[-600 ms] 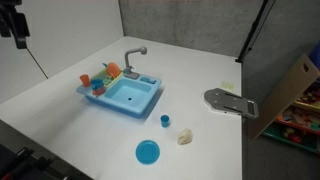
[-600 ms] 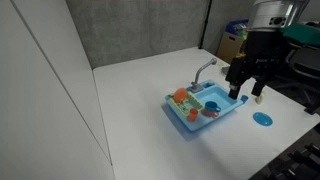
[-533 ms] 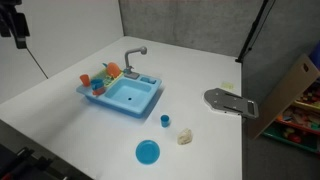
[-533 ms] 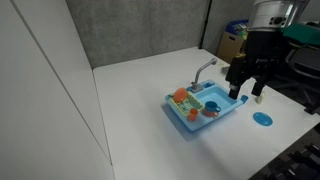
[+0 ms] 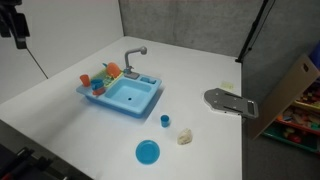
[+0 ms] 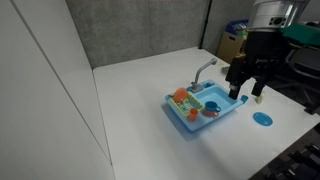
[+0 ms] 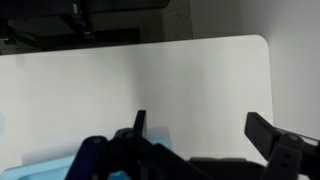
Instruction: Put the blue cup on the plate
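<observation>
Overhead, arm (image 6: 264,42) hanging vertical near toy sink (image 6: 195,124), fingers (image 7: 272,138) spread wide, holding nothing.

White table (image 5: 210,65), grey textured back wall (image 5: 180,25) (panelled), cluttered wooden shelf (image 5: 298,95) alongside

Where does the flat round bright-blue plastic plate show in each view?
In an exterior view: flat round bright-blue plastic plate low centre, nearer the camera than the light-blue plastic toy sink.
In an exterior view: the plate far right, right of the sink.
Wrist view: not in it.
Shared landmark: the sink.
</observation>
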Available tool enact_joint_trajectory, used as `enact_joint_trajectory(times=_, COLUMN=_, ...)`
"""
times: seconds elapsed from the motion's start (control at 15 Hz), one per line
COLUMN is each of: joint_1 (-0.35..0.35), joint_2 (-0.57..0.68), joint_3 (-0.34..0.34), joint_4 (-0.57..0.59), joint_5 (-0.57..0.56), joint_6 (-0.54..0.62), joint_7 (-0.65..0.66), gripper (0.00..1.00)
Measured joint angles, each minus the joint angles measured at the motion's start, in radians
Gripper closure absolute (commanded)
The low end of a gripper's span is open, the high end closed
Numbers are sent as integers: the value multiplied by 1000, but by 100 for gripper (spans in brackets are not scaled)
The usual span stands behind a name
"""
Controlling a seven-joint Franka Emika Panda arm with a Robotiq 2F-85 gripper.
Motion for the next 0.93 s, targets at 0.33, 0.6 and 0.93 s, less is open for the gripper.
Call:
enact_joint_trajectory(times=0.33, joint_1=0, joint_2=2, joint_3=0, joint_4=11, joint_5=-9, joint_6=0, joint_7=0, gripper=0)
enact_joint_trajectory(times=0.6, joint_1=-4, joint_2=17, joint_3=-1, joint_4=39, joint_5=-25, joint_6=17, joint_7=3, gripper=0)
enact_joint_trajectory(times=0.93, joint_1=-22, joint_2=38, joint_3=-11, joint_4=48, joint_5=-82, joint_6=95, joint_7=15, gripper=0)
